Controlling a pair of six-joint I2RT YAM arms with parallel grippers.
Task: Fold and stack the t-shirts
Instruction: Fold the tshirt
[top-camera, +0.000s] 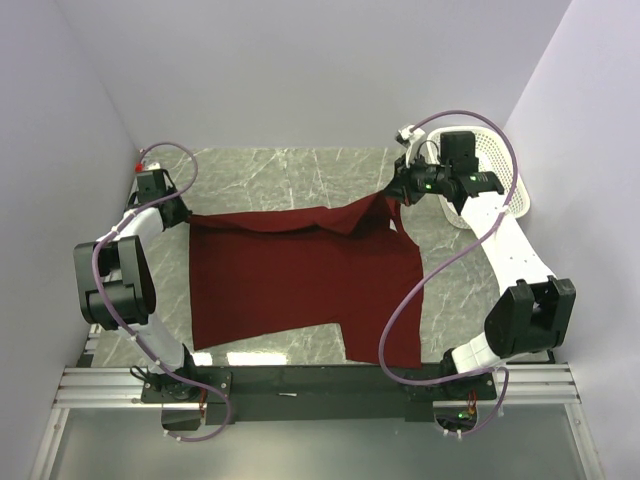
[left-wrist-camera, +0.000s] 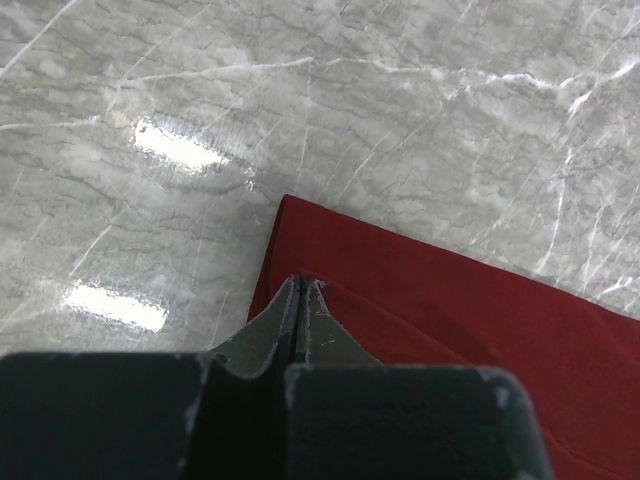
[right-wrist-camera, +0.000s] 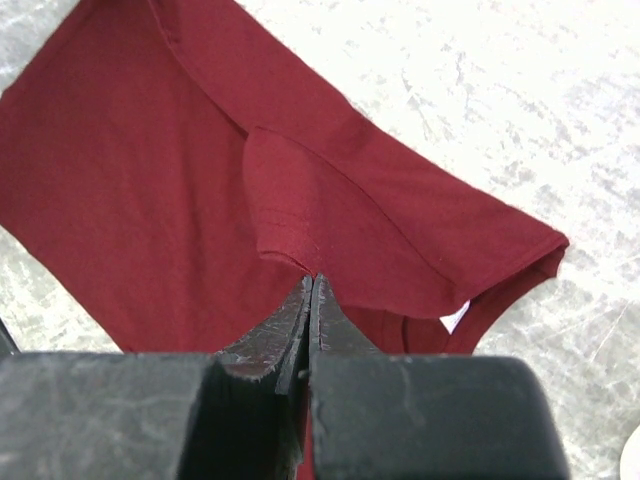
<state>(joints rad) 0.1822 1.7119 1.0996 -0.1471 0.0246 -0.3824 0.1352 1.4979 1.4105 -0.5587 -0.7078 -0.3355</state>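
Maroon cotton covers much of the grey marble surface (top-camera: 280, 170): the t-shirt (top-camera: 300, 280) lies spread out between the two arms, mostly flat, with its far edge held at both ends. The left jaws are pressed together on the far left corner, low against the surface. The right jaws are clamped on a fold of cloth at the far right, close to a sleeve hem and the white neck label (right-wrist-camera: 455, 318), and the fabric rises high toward them. Holding both far corners probably keeps that edge taut and straight, ready to be carried over for a fold. A white basket (top-camera: 500, 150) sits at the far right, clear of the shirt.
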